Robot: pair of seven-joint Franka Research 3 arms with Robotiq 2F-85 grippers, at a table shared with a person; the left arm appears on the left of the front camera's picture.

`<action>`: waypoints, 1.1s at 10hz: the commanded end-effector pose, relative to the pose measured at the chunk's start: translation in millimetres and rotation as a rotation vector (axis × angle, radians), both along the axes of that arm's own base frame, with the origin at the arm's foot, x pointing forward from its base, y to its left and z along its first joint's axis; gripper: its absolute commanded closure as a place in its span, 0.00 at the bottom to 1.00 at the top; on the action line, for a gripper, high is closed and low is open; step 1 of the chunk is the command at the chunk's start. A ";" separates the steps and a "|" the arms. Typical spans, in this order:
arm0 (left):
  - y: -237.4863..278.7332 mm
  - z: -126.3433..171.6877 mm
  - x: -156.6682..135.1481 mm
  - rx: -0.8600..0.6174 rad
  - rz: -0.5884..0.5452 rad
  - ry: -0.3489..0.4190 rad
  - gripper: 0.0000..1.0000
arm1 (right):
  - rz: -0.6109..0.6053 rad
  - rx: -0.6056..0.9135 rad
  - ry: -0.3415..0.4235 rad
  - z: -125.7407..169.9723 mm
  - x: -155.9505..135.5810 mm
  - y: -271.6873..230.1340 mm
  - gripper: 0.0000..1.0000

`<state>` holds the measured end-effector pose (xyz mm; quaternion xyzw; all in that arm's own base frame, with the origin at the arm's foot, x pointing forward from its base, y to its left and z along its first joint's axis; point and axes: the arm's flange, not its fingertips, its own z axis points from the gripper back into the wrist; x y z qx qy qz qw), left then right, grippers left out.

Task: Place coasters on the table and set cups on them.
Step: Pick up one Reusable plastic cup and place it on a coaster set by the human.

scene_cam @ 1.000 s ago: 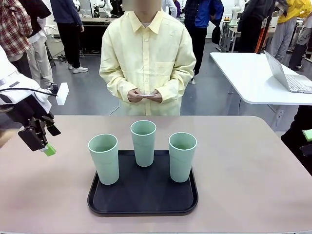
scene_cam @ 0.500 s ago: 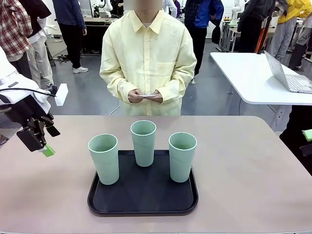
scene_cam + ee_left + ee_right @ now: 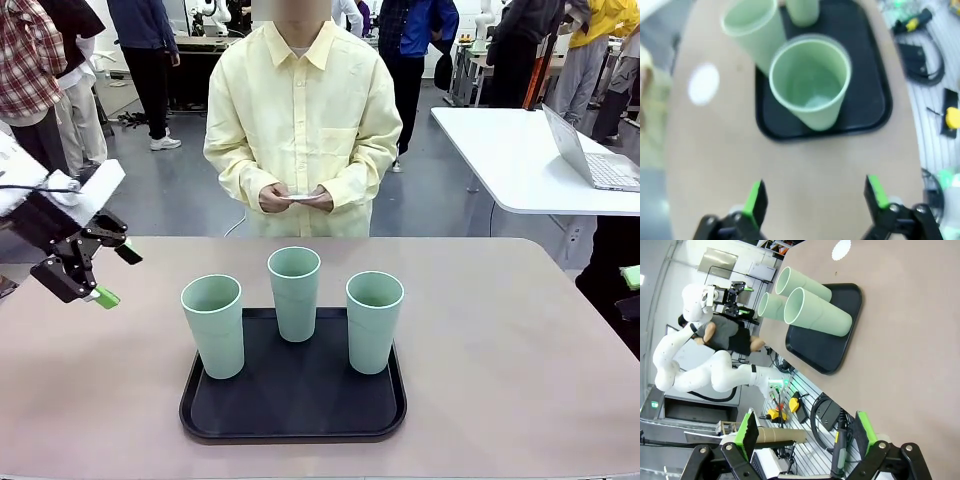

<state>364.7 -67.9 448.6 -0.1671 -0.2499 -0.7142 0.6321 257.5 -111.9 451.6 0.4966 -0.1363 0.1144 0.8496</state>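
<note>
Three pale mint-green cups stand upright on a black tray (image 3: 292, 415): left (image 3: 213, 325), middle (image 3: 294, 293), right (image 3: 374, 320). The person across the table (image 3: 500, 340) holds thin white coasters (image 3: 297, 197) in both hands at waist height. My left gripper (image 3: 108, 272) hovers open over the table's left side, well short of the left cup. In the left wrist view, that gripper (image 3: 815, 195) spreads its fingers, with the nearest cup (image 3: 810, 82) ahead. My right gripper (image 3: 805, 435) is open with nothing in it, far from the cups (image 3: 815, 312). One of its green pads (image 3: 630, 277) shows at the right edge.
A white table (image 3: 520, 160) with a laptop (image 3: 595, 160) stands behind on the right. Other people stand in the background. A bright round patch (image 3: 704, 84) lies on the tabletop beside the tray; I cannot tell whether it is glare.
My left gripper has shifted slightly and swung its fingers round toward the cups. The cups, the tray and the person's hands have stayed put.
</note>
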 end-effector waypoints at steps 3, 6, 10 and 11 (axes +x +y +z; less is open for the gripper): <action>29.1 -70.3 -2.7 -0.322 -0.100 0.064 0.00 | -0.001 0.036 -0.026 0.6 4.4 0.1 0.00; 29.7 -114.0 -7.2 -0.493 0.089 0.176 0.00 | -0.001 0.036 -0.026 0.6 4.4 0.1 0.00; 15.8 -143.5 -22.7 -0.570 0.137 0.164 0.00 | -0.001 0.036 -0.026 0.6 4.4 0.1 0.00; 11.2 -143.4 -21.2 -0.540 0.138 0.169 0.00 | -0.001 0.036 -0.026 0.6 4.4 0.1 0.00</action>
